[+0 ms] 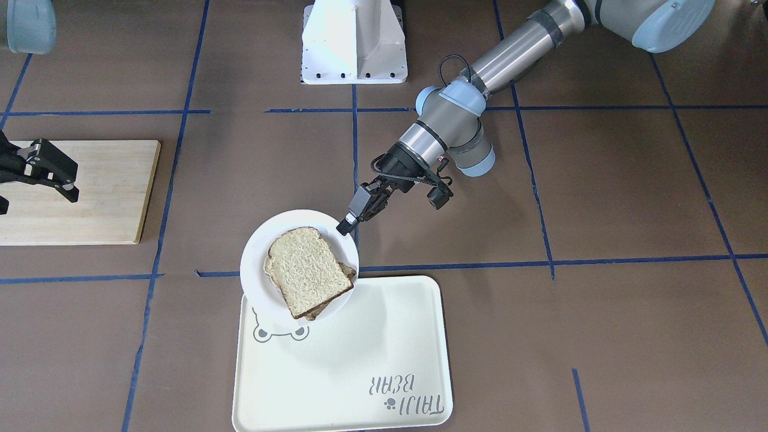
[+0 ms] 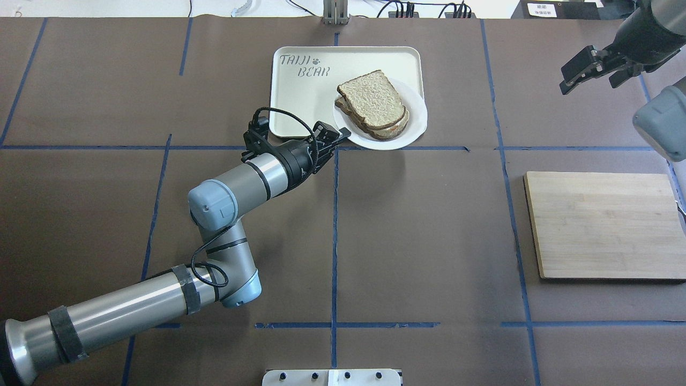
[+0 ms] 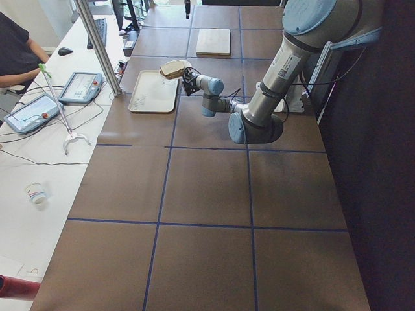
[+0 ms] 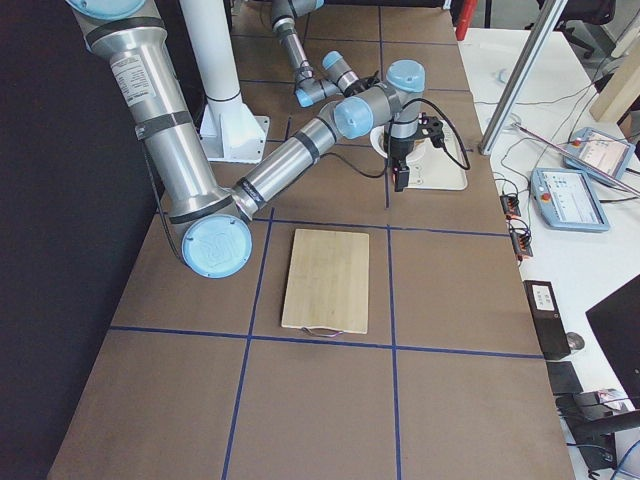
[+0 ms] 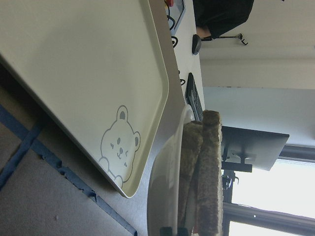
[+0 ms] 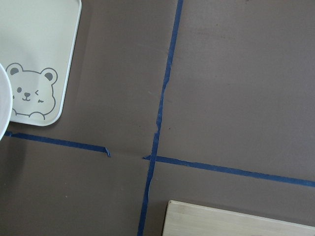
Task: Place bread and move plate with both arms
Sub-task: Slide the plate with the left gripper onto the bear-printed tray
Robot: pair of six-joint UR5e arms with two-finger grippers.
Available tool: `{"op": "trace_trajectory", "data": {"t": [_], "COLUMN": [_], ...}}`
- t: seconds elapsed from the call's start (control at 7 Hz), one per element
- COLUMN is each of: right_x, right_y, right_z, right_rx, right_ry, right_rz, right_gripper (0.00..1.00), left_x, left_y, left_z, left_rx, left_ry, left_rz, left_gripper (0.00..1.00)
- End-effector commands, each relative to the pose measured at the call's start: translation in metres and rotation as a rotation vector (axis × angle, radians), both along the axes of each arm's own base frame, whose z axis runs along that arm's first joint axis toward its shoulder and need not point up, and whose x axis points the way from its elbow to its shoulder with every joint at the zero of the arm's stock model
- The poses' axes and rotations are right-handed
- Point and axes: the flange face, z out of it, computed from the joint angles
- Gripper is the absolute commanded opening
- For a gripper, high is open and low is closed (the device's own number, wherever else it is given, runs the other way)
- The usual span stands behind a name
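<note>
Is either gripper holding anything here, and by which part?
The left gripper holds the plate by its rim, with the bread lying on it. The right gripper is open and holds nothing.

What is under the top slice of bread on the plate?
A second slice pokes out beneath the top slice, both on the white plate that the left gripper pinches by its rim. Anything between the slices is covered.

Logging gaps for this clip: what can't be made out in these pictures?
- Lower slice: mostly hidden under the top bread, front and overhead views.
- Left pincer: tips cut off by the bottom edge, left wrist view.
- Whether plate touches tray: unclear from above; too small in side views.
- Right pincer: cropped at the front view's left edge.
</note>
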Motion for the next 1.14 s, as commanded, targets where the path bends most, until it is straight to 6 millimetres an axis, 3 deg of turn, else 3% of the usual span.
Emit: {"op": "trace_trajectory", "data": {"t": [0.0,0.14,0.29,0.71,1.0], "right_x": [0.0,0.0,-0.001,-0.001,0.0], "right_y": [0.0,0.0,0.0,0.0,0.001], "right_z": [0.0,0.0,0.001,0.002,0.01], "right_rx": [-0.003,-0.005,-0.006,-0.008,-0.015], "right_ry": [0.0,0.0,0.0,0.002,0.009], "right_rz": [0.005,0.007,0.005,0.004,0.002], "right_gripper": [1.0,1.0,1.0,1.0,1.0], "left_x": [0.016,0.012,0.016,0.022,0.026], "left_y": [-0.035,-0.059,-0.07,-0.074,-0.078], "left_z": [0.01,0.017,0.02,0.024,0.019], "left_rx": [-0.044,-0.096,-0.11,-0.12,-0.136], "left_ry": [-0.061,-0.059,-0.077,-0.094,-0.124], "left_rz": [-0.054,-0.074,-0.083,-0.078,-0.078], "left_gripper": [0.0,0.0,0.0,0.01,0.09]}}
